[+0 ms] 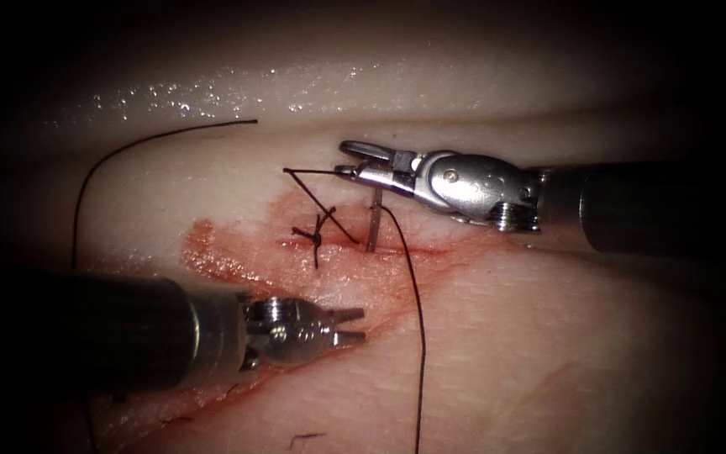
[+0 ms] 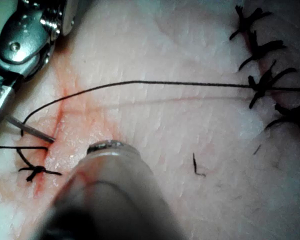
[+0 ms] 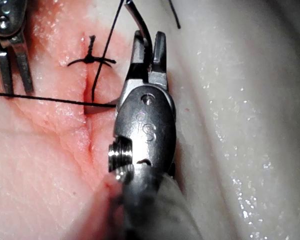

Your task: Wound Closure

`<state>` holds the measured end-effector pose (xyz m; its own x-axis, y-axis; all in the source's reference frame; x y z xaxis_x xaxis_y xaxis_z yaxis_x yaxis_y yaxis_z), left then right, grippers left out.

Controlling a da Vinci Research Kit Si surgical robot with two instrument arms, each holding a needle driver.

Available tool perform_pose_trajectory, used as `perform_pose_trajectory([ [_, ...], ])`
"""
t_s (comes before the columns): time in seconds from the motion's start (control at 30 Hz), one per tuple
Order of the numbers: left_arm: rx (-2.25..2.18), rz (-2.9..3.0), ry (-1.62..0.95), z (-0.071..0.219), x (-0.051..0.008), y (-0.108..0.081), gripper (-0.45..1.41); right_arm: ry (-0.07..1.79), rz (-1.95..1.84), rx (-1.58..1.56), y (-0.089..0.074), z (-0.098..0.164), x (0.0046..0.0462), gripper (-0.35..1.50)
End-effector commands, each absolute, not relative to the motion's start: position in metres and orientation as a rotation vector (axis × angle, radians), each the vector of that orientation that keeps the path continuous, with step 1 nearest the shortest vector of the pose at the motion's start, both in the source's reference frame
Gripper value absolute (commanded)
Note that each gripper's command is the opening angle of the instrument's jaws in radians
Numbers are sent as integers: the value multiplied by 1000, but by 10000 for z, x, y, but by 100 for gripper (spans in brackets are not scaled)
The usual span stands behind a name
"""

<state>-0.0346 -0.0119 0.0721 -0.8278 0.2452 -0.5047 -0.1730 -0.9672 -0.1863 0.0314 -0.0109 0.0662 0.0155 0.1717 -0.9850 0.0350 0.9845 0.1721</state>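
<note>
The curved needle [image 1: 374, 220] stands upright with its lower part in the tissue [image 1: 548, 336] at the cut [image 1: 418, 250], just right of a tied stitch [image 1: 317, 238]. My right tool [image 1: 350, 160] grips the needle's upper part between its jaws; the needle [image 3: 140, 22] runs up between them. Dark thread [image 1: 418, 336] trails from the tissue behind the needle toward the lower edge. My left tool [image 1: 356, 326] lies below the cut, open and holding nothing. The needle [image 2: 32, 131] enters the tissue beside the stitch [image 2: 37, 171].
Red fluid [image 1: 237, 252] stains the tissue around the cut. A long loose thread [image 1: 128, 151] arcs across the upper left. Several earlier stitches [image 2: 262, 85] sit farther along the cut. A short cut end of thread [image 2: 197, 167] lies on the tissue.
</note>
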Motion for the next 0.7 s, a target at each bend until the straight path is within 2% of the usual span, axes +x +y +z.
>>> perform_pose_trajectory([
  [0.03, -803, 2802, -197, 728, -352, -120, 19, 1557, 95, 171, -107, 668, 322, -35],
  [0.7, -824, 2813, -194, 748, -349, -124, 17, 1575, 172, 294, -95, 665, 331, -35],
])
